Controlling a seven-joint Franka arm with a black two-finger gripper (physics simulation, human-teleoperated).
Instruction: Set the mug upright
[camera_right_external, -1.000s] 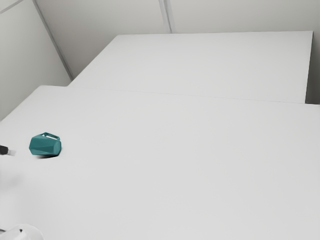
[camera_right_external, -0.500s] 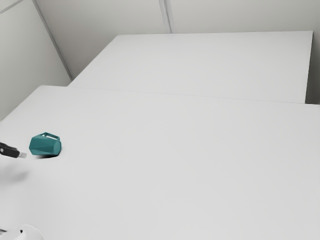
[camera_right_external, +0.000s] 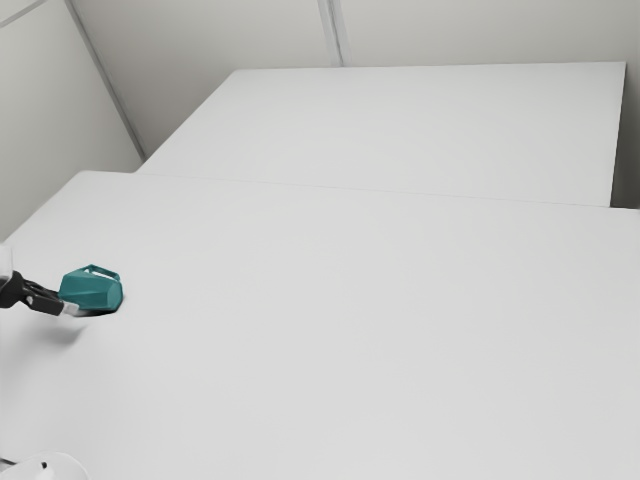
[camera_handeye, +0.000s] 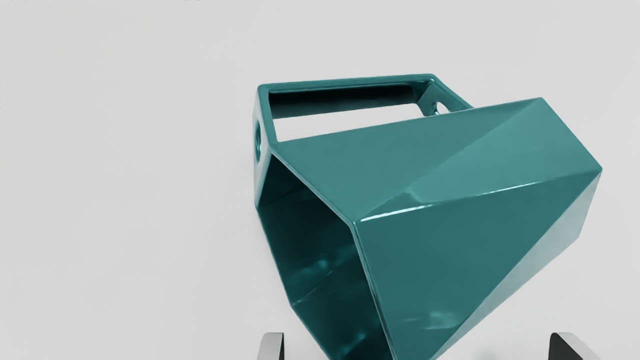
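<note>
In the exterior view my gripper (camera_right_external: 70, 309) is beside the mug's near side, at the exterior view's left. The teal faceted mug (camera_right_external: 92, 291) lies on its side on the table, its handle away from the gripper. In the wrist view the mug (camera_handeye: 450, 240) shows its open mouth and its rectangular handle. The fingertips of my gripper (camera_handeye: 417, 345) stand wide apart, with the lower part of the mug showing between them. Neither finger is seen pressing on it, and the mug's lowest part is cut off by the picture's edge.
The white table (camera_right_external: 350, 330) stretches far toward the exterior view's right. Behind it is another white surface (camera_right_external: 400, 130), with grey walls beyond. A white rounded part (camera_right_external: 50, 468) stands at the exterior view's lower left corner.
My gripper has come in from the exterior view's left and moved right up to the mug, with more of the hand showing. The mug has stayed lying in the same place.
</note>
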